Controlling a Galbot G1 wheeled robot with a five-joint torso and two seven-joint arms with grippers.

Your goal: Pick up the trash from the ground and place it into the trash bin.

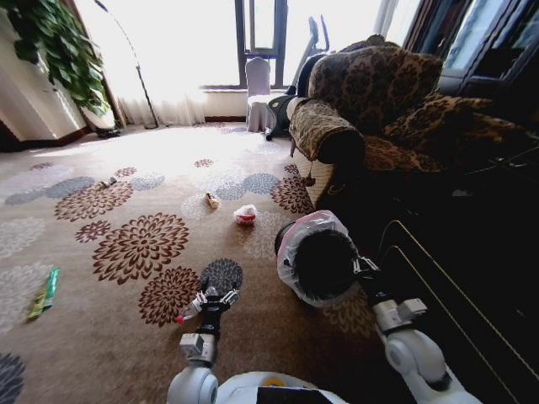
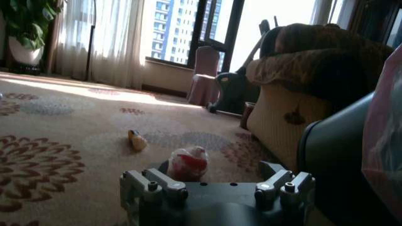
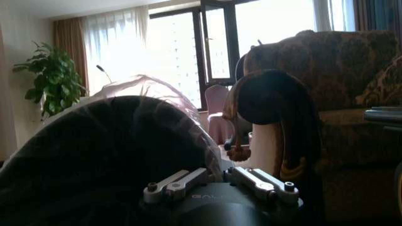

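Flowered carpet [image 1: 126, 168] fills the floor, leopard-print armchair [image 1: 370, 109] upper right of head frame, bright window behind. Trash bin [image 1: 316, 257] sits centre-right, pale bag puffed over its rim, and my right gripper [image 1: 364, 268] is at that rim with fingers pinching it; in the right wrist view the finger pair [image 3: 221, 181] is pressed nearly together against the bag. My left gripper [image 1: 210, 299] hangs low at bottom centre, fingers spread, nothing between them. A small red-tipped thing lies just beside it, cannot tell what. White-red crumpled wad [image 1: 245, 215] lies ahead mid-frame, yellowish scrap [image 1: 212, 199] just left of it, green wrapper [image 1: 45, 292] far left edge. Risk: the right grip may be on bag only, so the liner slides off. Left fingers could skid the light wad across the carpet pile.
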